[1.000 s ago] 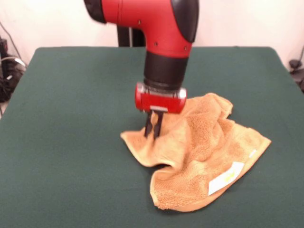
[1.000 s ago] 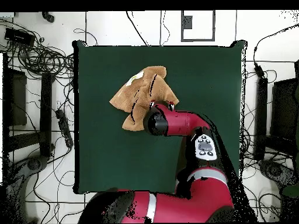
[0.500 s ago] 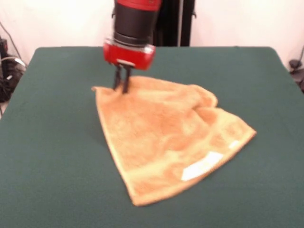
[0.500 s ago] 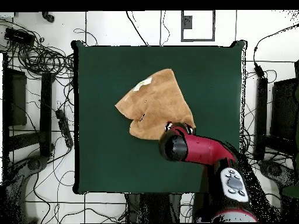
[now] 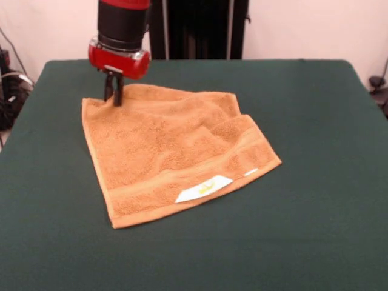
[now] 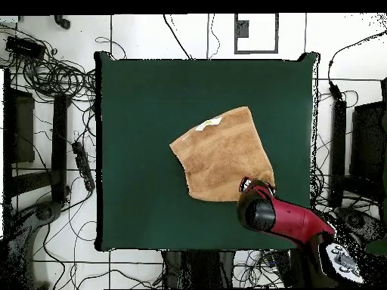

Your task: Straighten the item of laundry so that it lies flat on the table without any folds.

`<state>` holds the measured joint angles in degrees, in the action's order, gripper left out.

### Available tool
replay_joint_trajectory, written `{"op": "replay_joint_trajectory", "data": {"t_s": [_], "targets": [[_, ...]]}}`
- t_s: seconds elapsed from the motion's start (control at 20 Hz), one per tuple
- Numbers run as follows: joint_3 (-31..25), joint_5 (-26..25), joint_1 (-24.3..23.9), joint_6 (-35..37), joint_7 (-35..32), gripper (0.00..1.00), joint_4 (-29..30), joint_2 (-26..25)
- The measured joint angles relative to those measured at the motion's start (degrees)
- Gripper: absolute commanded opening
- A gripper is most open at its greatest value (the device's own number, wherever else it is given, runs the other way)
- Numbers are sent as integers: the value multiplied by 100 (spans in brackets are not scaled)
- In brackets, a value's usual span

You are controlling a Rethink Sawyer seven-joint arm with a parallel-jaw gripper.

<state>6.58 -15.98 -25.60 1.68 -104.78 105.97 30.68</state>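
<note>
In the front view, the gripper (image 5: pixel 113 97) sits far left with its fingers pinched together on the towel's (image 5: pixel 173 154) far-left corner. The towel lies mostly spread mid-table (image 5: pixel 315 236), a raised fold on its right side, white label (image 5: pixel 203 188) at the near edge.

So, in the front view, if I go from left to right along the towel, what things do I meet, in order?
Pincer at the towel's far left corner → white label at the near edge → bare green table.
</note>
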Motion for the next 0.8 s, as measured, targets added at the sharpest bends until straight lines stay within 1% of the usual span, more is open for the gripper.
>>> {"op": "replay_joint_trajectory", "data": {"t_s": [0.05,0.3,0.35,0.45,0.8], "targets": [[3,-50,-55,-188,0,0,69,-77],[6,-80,-58,-461,0,0,205,-178],[7,-81,-51,-516,0,100,239,-200],[23,-81,-21,-540,0,100,292,-245],[148,-77,329,-549,0,100,497,-255]]}}
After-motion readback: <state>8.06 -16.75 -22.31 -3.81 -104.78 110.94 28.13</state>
